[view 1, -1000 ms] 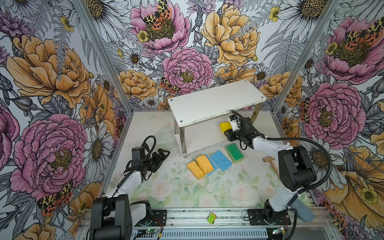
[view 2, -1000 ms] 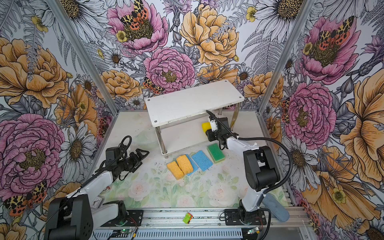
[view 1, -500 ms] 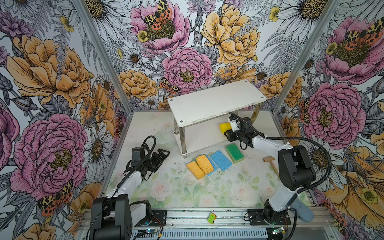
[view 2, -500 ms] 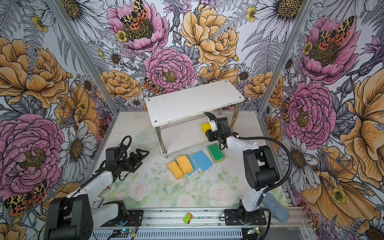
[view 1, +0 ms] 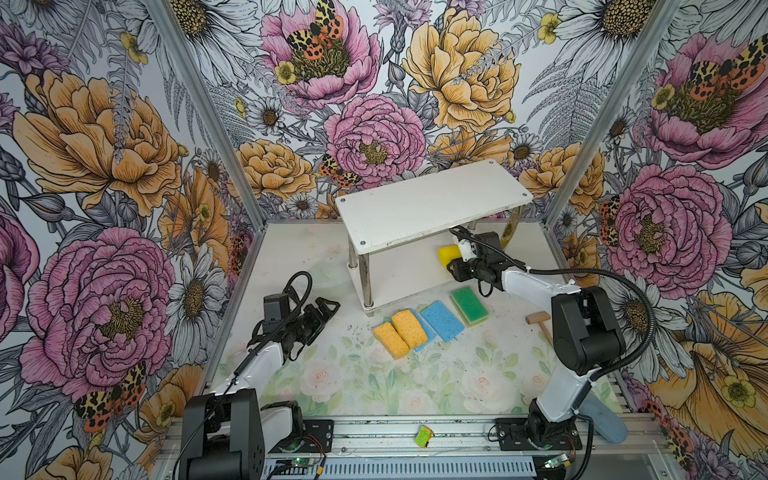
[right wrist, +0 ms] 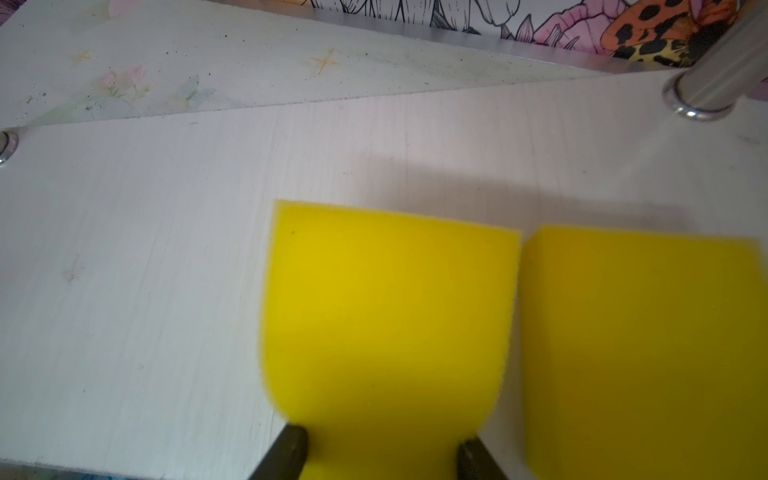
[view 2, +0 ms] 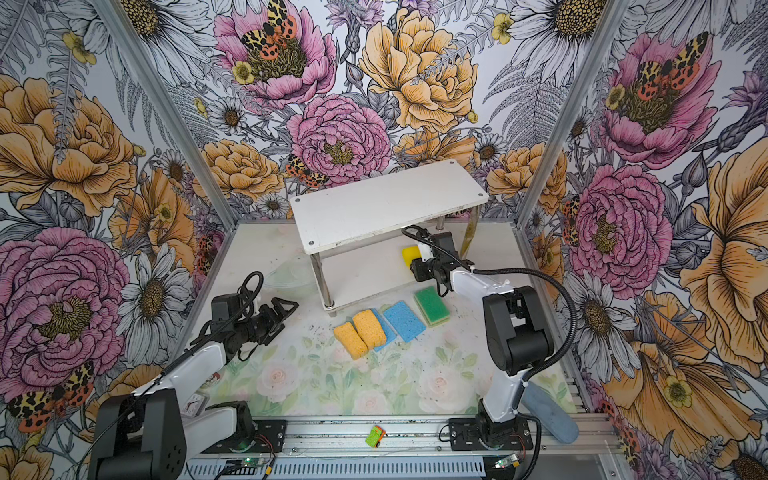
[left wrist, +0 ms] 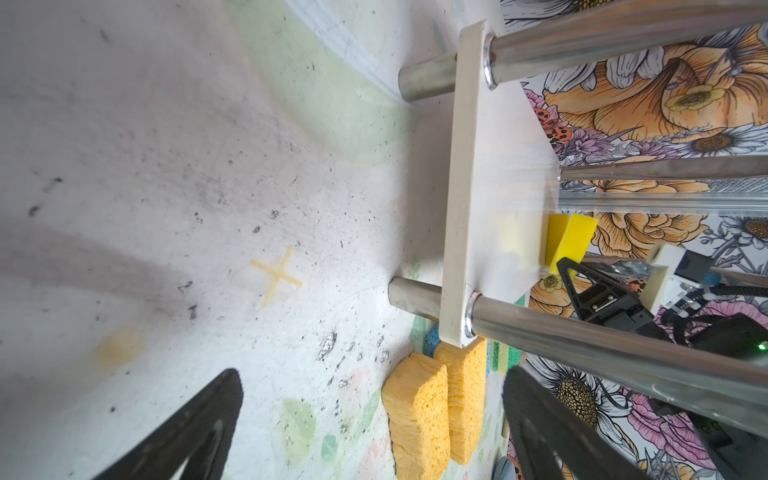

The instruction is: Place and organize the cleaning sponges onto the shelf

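Only the right wrist view shows a bright yellow rectangular foam sponge (right wrist: pixel 386 324) and its yellow twin (right wrist: pixel 640 353) lying side by side on the lower board of the white two-tier shelf (right wrist: pixel 145 257) with chrome legs; in both top views the upper board hides all but one yellow end. The right pincer (right wrist: pixel 380 455) pinches the first sponge's near end, while the left pincer (view 1: pixel 325 312) stands wide and empty, well apart.

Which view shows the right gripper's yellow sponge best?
Right wrist: the yellow sponge fills the frame, on the shelf's lower board, pinched at its near edge by the right gripper. Both top views show only a corner under the upper board; left wrist, a distant sliver.
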Motion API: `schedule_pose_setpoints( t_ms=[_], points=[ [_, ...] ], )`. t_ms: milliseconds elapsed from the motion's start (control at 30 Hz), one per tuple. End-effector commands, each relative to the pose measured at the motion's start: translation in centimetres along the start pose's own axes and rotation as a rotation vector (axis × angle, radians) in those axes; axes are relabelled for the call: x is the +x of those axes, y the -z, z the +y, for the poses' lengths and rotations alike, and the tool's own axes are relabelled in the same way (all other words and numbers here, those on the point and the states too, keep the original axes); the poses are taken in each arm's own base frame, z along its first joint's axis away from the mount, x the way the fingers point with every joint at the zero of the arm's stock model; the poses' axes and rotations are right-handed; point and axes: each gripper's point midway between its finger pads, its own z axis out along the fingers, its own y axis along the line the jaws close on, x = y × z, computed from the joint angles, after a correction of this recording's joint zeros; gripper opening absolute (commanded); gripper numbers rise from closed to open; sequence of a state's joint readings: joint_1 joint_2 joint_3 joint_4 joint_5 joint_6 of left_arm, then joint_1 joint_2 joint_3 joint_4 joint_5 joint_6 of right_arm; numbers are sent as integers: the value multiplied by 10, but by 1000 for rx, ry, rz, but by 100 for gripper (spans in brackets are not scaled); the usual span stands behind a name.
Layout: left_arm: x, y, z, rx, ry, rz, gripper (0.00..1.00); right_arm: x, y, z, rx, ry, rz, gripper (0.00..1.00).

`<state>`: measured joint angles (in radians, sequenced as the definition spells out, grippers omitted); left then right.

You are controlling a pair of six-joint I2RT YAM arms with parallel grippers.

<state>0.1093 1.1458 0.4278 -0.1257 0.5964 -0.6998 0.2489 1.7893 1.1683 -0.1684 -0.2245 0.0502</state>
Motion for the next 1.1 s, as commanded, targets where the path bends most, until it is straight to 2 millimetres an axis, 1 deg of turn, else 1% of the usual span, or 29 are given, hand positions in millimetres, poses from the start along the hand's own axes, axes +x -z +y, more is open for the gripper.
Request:
schedule_pose_setpoints(
  t_ms=[0, 600, 1067],
  points=[
    [0, 2, -1, 17, -17, -6, 99, -9, -1, -4, 14, 13, -11, 46],
    [0, 2, 0, 19, -16, -6, 99, -13, -5, -8, 24, 26, -3, 49],
    [0, 5, -2, 22, -16, -9, 99, -7, -6, -8, 24, 42, 31, 50]
  ],
)
